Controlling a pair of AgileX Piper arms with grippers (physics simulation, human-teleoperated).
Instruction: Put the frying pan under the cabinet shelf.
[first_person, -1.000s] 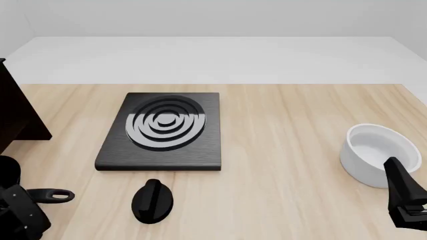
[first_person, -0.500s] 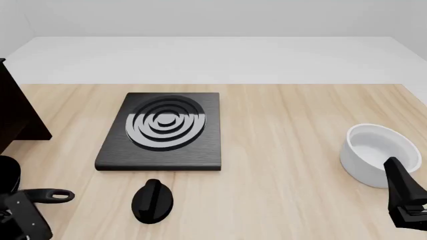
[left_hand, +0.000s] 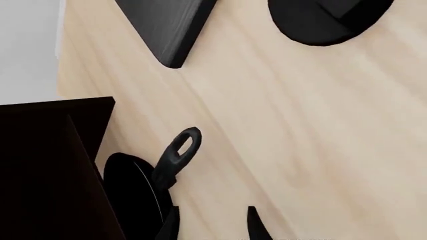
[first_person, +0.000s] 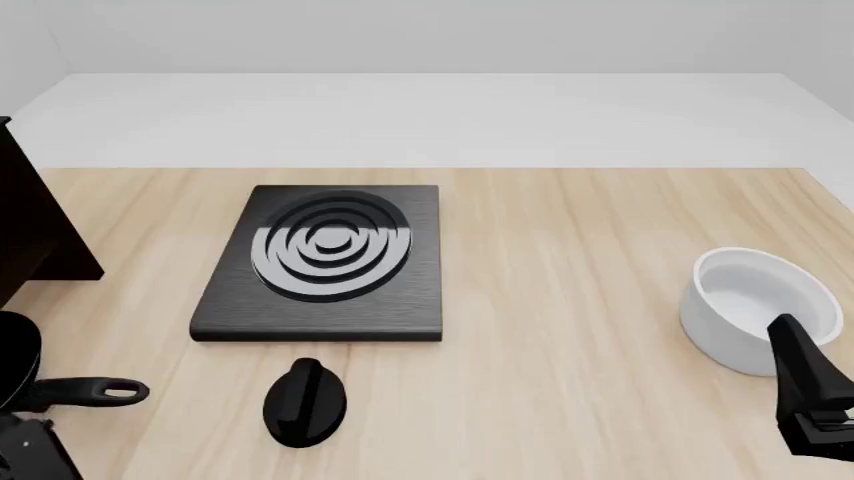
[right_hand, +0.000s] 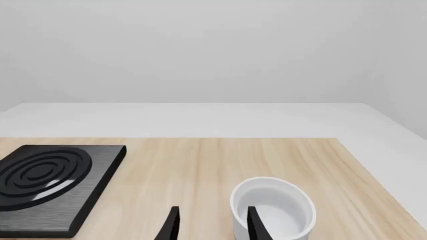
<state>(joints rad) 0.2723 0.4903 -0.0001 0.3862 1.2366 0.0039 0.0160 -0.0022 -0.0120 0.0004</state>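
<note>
Black frying pan (first_person: 16, 372) at table's (first_person: 574, 260) left edge beside cabinet shelf (first_person: 34, 225); both end effectors' fingers apart.

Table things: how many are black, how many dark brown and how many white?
Black: 3, the frying pan, the stove plate with grey rings, the knob.
Dark brown: 1, the cabinet shelf.
White: 1, the bowl.
Total: 5.
</note>
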